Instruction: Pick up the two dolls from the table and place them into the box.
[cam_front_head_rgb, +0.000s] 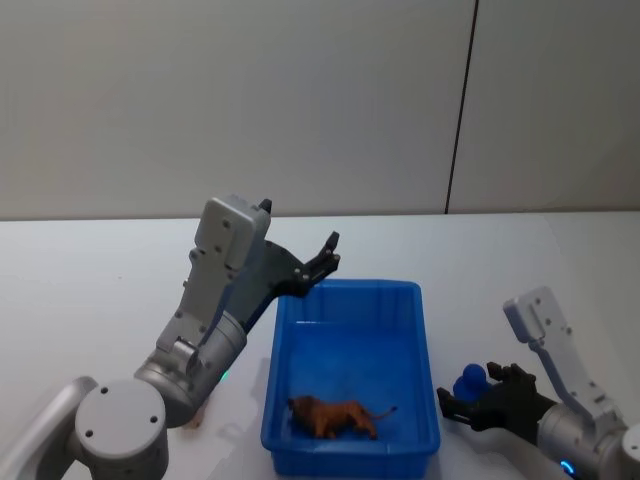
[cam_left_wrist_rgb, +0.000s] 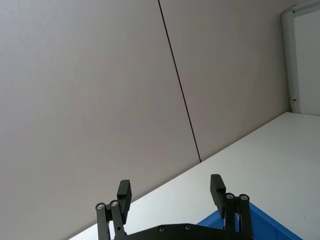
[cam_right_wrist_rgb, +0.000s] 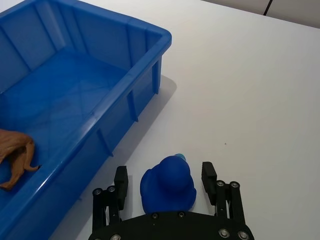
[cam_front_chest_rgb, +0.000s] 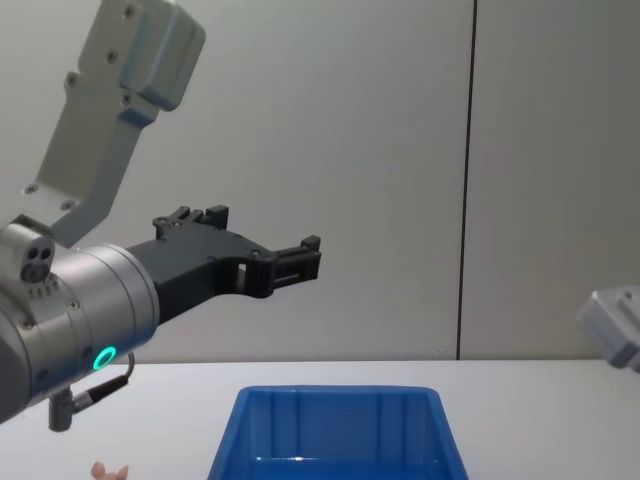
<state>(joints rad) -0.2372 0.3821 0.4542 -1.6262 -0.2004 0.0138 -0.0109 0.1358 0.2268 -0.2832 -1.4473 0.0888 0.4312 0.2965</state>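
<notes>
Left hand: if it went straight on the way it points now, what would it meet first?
Nothing nearby. The open left hand points up and away above the box. Its line looks free as far as the grey wall, though depth there is hard to judge.

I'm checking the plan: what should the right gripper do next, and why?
Probably close the right gripper: its open fingers straddle the blue duck on the table beside the bin. The left gripper hangs open, high up.
</notes>
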